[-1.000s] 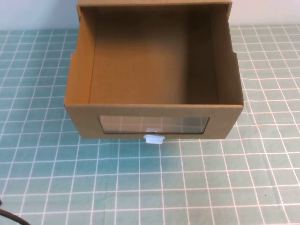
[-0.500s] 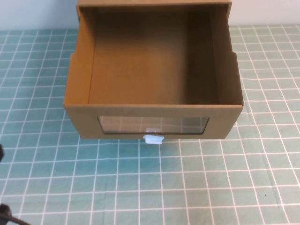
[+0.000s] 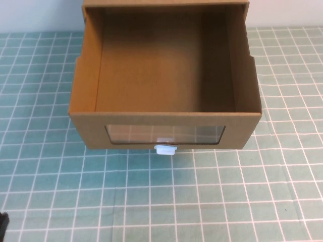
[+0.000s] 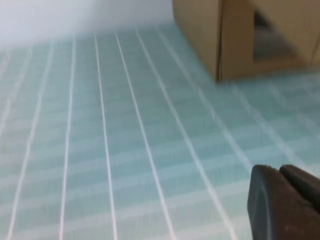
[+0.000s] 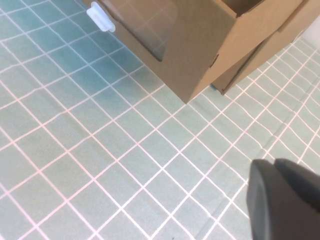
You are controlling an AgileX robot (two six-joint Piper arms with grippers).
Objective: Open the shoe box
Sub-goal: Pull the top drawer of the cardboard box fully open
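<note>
A: Where is the shoe box (image 3: 166, 15) sitting?
B: It is standing mid-table (image 3: 202, 201) on teal gridded matting, drawer (image 3: 166, 121) hanging out, white wall (image 3: 40, 15) behind
A: And the arms?
B: The left gripper (image 4: 280, 175) is hovering low at the near left corner, the right gripper (image 5: 277, 172) off the box's front right corner; both jaws are pressing together, holding nothing

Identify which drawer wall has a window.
The front wall, above the white tab; the others are plain cardboard. The left hand and right hand sit clear of it.

Teal mat (image 3: 50, 191) with white grid lines, pale blank wall (image 3: 40, 15) behind.
</note>
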